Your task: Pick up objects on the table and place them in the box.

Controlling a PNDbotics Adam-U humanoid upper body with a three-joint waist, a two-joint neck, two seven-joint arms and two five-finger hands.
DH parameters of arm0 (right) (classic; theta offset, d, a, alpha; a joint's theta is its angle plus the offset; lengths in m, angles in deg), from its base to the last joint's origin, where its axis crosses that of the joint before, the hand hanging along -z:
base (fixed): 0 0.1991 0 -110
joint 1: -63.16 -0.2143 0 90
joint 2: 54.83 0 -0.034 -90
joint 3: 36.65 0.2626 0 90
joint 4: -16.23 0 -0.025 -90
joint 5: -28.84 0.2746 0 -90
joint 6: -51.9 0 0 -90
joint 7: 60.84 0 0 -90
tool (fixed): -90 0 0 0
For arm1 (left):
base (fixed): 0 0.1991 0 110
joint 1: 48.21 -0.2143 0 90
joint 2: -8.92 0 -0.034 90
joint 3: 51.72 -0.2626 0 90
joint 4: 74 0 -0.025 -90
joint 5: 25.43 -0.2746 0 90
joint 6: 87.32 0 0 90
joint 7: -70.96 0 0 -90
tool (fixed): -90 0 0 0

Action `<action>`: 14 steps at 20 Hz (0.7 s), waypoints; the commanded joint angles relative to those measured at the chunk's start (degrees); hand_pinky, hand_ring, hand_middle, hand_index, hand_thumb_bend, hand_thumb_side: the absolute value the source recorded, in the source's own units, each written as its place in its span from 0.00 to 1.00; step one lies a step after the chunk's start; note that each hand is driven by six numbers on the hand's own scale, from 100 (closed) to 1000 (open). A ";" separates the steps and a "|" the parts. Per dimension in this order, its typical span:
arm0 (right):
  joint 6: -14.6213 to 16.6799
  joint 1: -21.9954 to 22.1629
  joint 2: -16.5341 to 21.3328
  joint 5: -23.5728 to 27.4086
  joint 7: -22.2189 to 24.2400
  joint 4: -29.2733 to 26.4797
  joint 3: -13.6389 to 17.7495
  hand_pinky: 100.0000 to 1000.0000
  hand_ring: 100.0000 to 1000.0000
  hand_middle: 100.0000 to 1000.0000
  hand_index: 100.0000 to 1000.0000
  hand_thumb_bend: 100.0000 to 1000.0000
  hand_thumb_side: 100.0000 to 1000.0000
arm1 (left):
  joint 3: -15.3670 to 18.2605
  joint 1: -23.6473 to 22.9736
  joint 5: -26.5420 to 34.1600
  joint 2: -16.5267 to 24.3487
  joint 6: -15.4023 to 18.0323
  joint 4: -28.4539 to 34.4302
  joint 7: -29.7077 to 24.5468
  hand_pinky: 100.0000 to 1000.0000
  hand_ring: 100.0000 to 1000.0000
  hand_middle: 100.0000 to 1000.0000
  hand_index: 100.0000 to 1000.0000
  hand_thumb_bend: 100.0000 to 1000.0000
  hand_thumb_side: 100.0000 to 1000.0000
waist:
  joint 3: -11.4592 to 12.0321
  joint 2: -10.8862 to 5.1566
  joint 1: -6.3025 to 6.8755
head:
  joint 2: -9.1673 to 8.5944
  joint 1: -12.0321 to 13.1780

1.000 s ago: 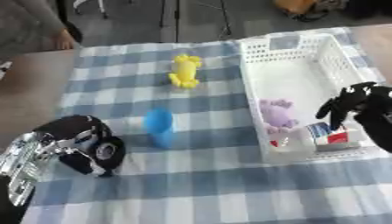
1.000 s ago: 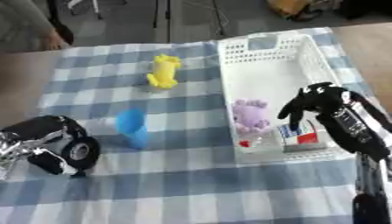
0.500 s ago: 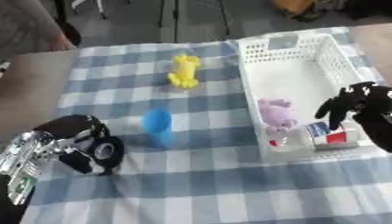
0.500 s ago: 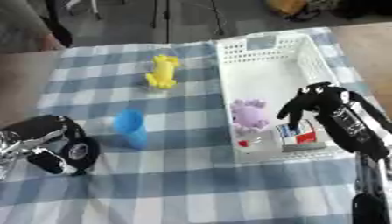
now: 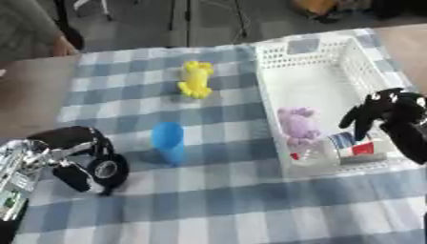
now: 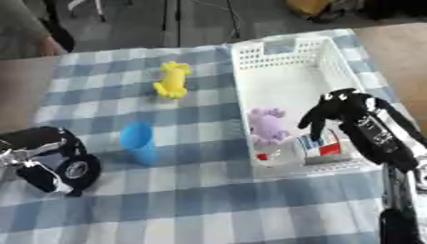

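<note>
A white basket (image 5: pixel 310 52) stands at the right of the checked table. In it lie a purple plush toy (image 5: pixel 299 124) and a clear bottle with a red cap and a red, white and blue label (image 5: pixel 353 146). My right hand (image 6: pixel 342 110) hangs over the basket's near right part, just above the bottle, fingers curled downward and holding nothing. On the cloth, a yellow toy (image 5: pixel 196 79) lies left of the basket and a blue cup (image 5: pixel 169 142) stands nearer me. My left hand (image 5: pixel 82 159) rests at the lower left with curled fingers, left of the cup and apart from it.
The blue-and-white checked cloth (image 5: pixel 217 209) covers the table, with bare wood (image 5: pixel 33 95) at the far left. A person's arm (image 5: pixel 33 33) shows at the far left edge, off the table. Chair or stand legs (image 5: pixel 179 21) lie beyond the table.
The whole picture has shifted slightly, so the camera moved. Both hands stay about where they were.
</note>
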 commanded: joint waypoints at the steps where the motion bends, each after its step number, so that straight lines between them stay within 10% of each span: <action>1: 0.16 -0.47 0.68 -0.11 0.10 -0.34 0.11 0.53 0.34 0.36 0.56 0.00 0.83 | 1.97 1.33 0.39 2.43 -0.65 2.75 -0.33 0.70 0.58 0.41 0.55 0.35 0.36 | 0.09 -4.44 0.12 | 0.27 -0.34; 14: 0.20 -0.25 0.60 -0.09 0.33 -0.12 -0.10 0.53 0.34 0.36 0.56 0.00 0.83 | 0.72 10.59 0.96 1.59 -1.69 6.61 2.80 0.68 0.58 0.41 0.56 0.41 0.39 | -0.18 -4.79 0.07 | 0.01 -0.19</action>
